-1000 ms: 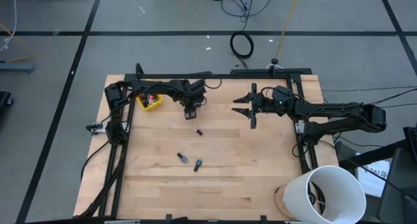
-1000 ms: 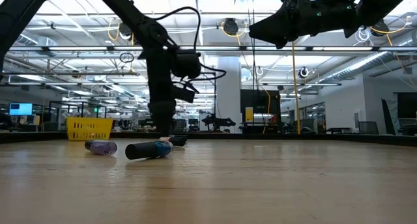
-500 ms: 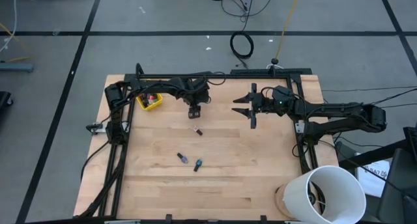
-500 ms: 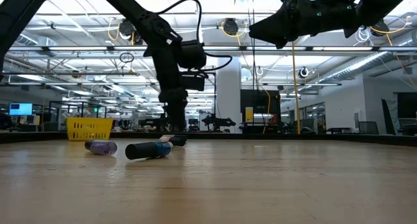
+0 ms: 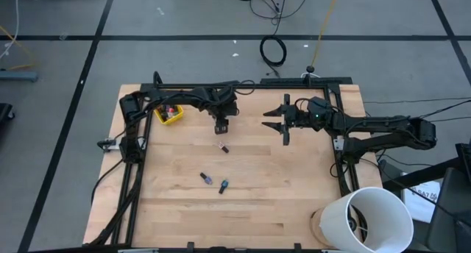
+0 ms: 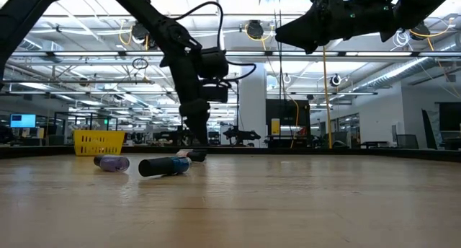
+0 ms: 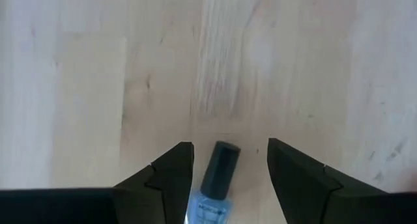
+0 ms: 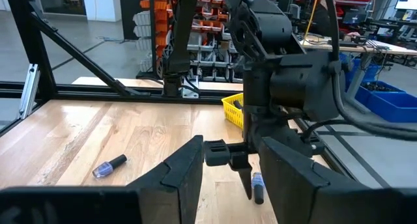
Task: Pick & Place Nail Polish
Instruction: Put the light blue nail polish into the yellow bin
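Observation:
My left gripper (image 5: 221, 126) is low over the far middle of the table, right of the yellow bin (image 5: 169, 115), and open. In the left wrist view a pale blue nail polish bottle with a dark cap (image 7: 217, 178) lies on the wood between its fingers (image 7: 225, 165), which stand on either side of it. Two more bottles lie on their sides: a purple one (image 5: 207, 179) and a blue one (image 5: 223, 185). My right gripper (image 5: 277, 121) hangs open and empty above the far right of the table.
The yellow bin holds small bottles. A white bucket (image 5: 368, 220) stands at the table's near right corner. Black frame rails (image 5: 132, 157) run along the left, far and right edges. Bare wood lies in the middle and near part.
My left gripper has gone toward the table's right edge, away from the yellow bin, staying low. The three bottles on the table have kept their places.

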